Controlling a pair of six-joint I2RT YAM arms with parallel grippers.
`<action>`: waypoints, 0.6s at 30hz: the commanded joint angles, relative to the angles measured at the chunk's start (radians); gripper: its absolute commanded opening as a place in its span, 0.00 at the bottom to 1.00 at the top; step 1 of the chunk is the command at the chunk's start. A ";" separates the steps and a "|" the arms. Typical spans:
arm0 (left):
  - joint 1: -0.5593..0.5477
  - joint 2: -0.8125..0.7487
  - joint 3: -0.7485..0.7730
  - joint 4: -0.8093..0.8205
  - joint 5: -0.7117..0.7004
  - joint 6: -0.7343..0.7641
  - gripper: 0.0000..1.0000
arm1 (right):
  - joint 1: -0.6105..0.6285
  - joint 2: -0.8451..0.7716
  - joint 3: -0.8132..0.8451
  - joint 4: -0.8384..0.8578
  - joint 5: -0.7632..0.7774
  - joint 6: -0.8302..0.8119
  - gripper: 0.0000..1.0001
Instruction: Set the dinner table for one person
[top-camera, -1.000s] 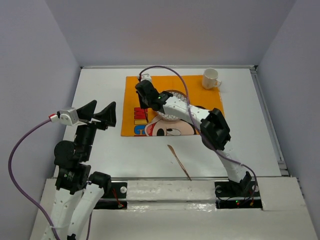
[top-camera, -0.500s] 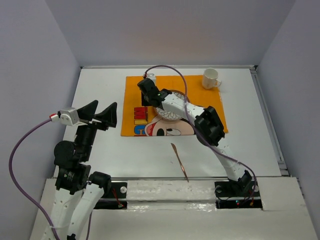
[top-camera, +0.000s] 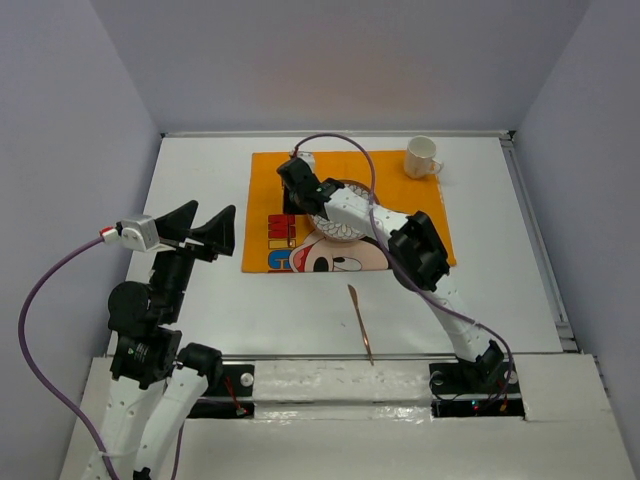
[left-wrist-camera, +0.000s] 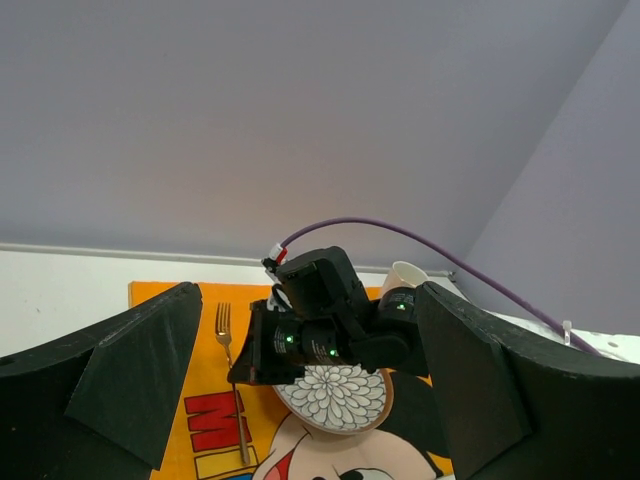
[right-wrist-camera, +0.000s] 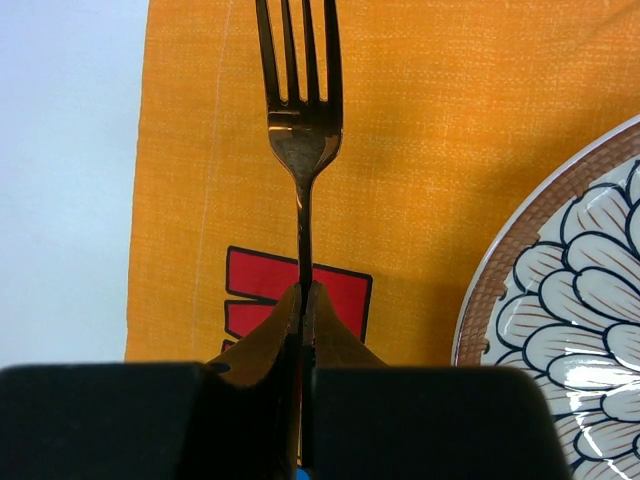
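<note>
Currently right gripper (right-wrist-camera: 303, 290) pinches the fork (right-wrist-camera: 300, 120) handle over the mat (right-wrist-camera: 420, 150), beside the plate (right-wrist-camera: 570, 300). The dinner table (top-camera: 200, 180) lies beneath. Left gripper (top-camera: 207, 215) gapes, idle. Risk: sticky release drags fork askew.

Fork (right-wrist-camera: 303, 140): polished metal, coppery-gold; you can see highlights along the tines. Mat (right-wrist-camera: 420, 150): orange woven cloth, matt, with the weave plainly visible. Plate (right-wrist-camera: 590, 300): glazed and glossy, ceramic by the look of it. Surface (right-wrist-camera: 60, 150): white, smooth, matt. Right gripper (right-wrist-camera: 303, 300): matt black plastic. Mug (top-camera: 421, 157): smooth white. Utensil (top-camera: 358, 322): thin, same coppery metal sheen, as far as you can tell.
</note>
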 joint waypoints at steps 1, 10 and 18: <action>-0.004 0.000 -0.007 0.058 0.014 -0.001 0.99 | -0.017 -0.006 0.001 0.023 -0.011 0.022 0.00; -0.004 0.003 -0.007 0.058 0.014 0.001 0.99 | -0.017 0.028 0.017 0.022 -0.014 0.016 0.00; -0.004 0.007 -0.007 0.056 0.014 0.001 0.99 | -0.026 0.048 0.029 0.022 -0.012 0.008 0.06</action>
